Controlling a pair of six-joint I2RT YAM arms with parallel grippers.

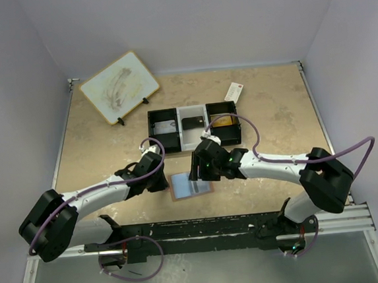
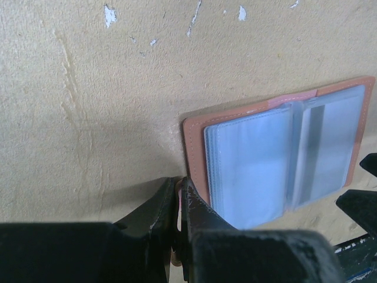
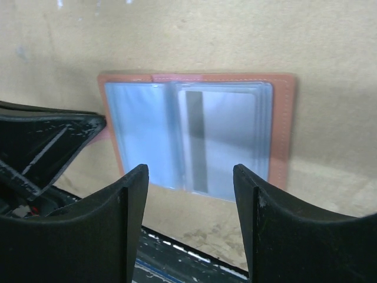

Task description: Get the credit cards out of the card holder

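Holder (image 1: 191, 184) lies open and flat on table (image 1: 272, 108), between both claws; left gripper (image 2: 178, 190) looks pinched shut on holder's left edge, pinning it; right gripper (image 3: 191, 177) spread wide, empty, hovering just over holder's far edge; striped card (image 3: 219, 138) sits in holder's right half, just beyond right fingertips, long axis pointing away from them; right arm nearer card, likely puller.

Beige mottled stone-look counter (image 1: 271, 101), open salmon-tan leather card holder (image 1: 191, 185) with clear bluish pockets lying flat near the front edge, black-and-white three-compartment tray (image 1: 178, 128) behind it at mid-counter, white packet with a red end (image 1: 234, 92) near the tray's far right corner, pale framed board (image 1: 119, 86) propped tilted on black feet at the far left.
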